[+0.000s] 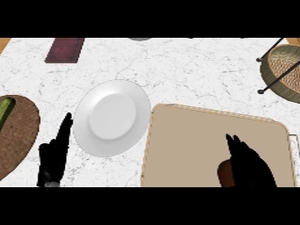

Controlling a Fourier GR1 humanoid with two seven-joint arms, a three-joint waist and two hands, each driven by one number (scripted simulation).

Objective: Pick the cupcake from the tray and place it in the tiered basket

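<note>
We see right hand (248,165) over tray (191,132), partly covering cupcake (224,174), grip we cannot tell | left hand (52,157) open, resting beside plate (111,117)

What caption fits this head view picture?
Right hand at the cupcake on the tray; tiered basket at upper right.

You have a white marble counter (184,70) in front of you. Near its middle lies a round white plate (111,117). Just beside the plate, on its right, sits a beige tray (184,145) with rounded corners, running down to the view's lower edge. At the far right stands the wicker tiered basket (287,70) on thin dark legs. On your left a round brown mat (22,140) is cut off by the edge of the view, and a flat dark red block (66,49) lies at the far side.
</note>
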